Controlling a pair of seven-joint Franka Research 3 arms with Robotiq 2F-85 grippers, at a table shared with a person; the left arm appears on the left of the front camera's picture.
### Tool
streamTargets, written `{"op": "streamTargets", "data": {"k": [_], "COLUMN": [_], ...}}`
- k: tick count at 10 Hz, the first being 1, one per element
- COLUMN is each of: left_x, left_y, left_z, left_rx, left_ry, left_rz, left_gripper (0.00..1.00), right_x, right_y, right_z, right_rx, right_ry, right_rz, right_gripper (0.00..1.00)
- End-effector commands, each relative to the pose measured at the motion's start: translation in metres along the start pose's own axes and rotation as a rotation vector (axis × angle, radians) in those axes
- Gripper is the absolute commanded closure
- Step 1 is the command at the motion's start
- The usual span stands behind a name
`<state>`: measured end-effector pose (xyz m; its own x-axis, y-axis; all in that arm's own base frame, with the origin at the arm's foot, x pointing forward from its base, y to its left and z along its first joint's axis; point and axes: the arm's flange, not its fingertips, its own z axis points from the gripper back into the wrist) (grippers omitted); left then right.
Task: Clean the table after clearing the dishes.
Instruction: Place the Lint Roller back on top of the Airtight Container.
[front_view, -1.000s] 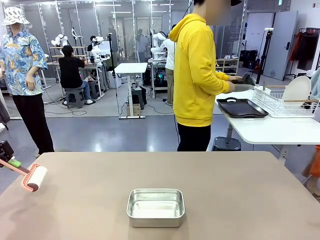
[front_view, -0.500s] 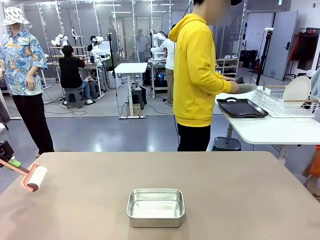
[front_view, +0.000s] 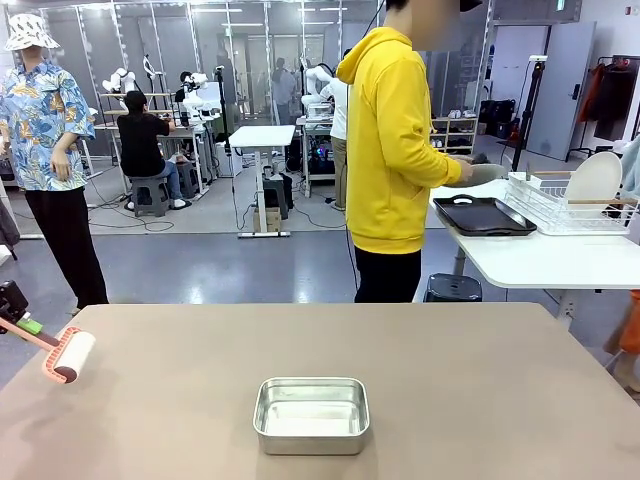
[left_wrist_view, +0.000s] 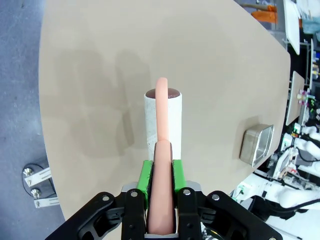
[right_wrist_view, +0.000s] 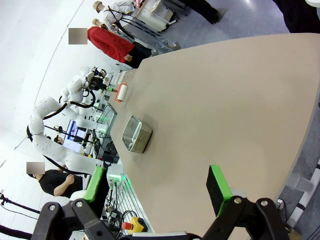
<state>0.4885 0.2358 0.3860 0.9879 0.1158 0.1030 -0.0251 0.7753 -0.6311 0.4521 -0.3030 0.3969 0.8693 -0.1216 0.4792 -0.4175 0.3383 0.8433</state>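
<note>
The brown table spans the front view. At its left edge my left gripper is shut on the pink handle of a lint roller, whose white roll hangs just above the tabletop. In the left wrist view the handle runs between the green pads of the left gripper to the roll. My right gripper stands open above the table's edge with nothing between its pads. Of the dishes, a dark tray lies on the white side table and a white plate stands in the wire rack.
A small steel pan sits near the table's front middle, also seen in the wrist views. A person in a yellow hoodie stands side-on at the white table, holding something grey over the tray.
The person's hands shift the grey item slightly over the dark tray. Neither arm, the roller nor the pan has moved.
</note>
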Motion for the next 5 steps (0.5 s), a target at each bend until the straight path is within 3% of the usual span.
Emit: {"op": "streamTargets", "data": {"k": [1, 3, 5], "left_x": [-0.004, -0.014, -0.018], "left_y": [-0.035, -0.08, -0.163], "left_z": [0.02, 0.038, 0.036], "left_rx": [0.053, 0.152, 0.315], "left_ry": [-0.015, 0.008, 0.041], "left_rz": [-0.196, -0.416, -0.72], "left_gripper": [0.79, 0.79, 0.79], "right_x": [-0.003, -0.003, -0.003], "right_y": [0.005, 0.005, 0.005], "right_z": [-0.003, -0.003, -0.003], "right_rx": [0.005, 0.005, 0.005], "right_ry": [-0.009, -0.009, -0.009], "right_rz": [0.006, 0.006, 0.006], "right_gripper": [0.0, 0.0, 0.0]}}
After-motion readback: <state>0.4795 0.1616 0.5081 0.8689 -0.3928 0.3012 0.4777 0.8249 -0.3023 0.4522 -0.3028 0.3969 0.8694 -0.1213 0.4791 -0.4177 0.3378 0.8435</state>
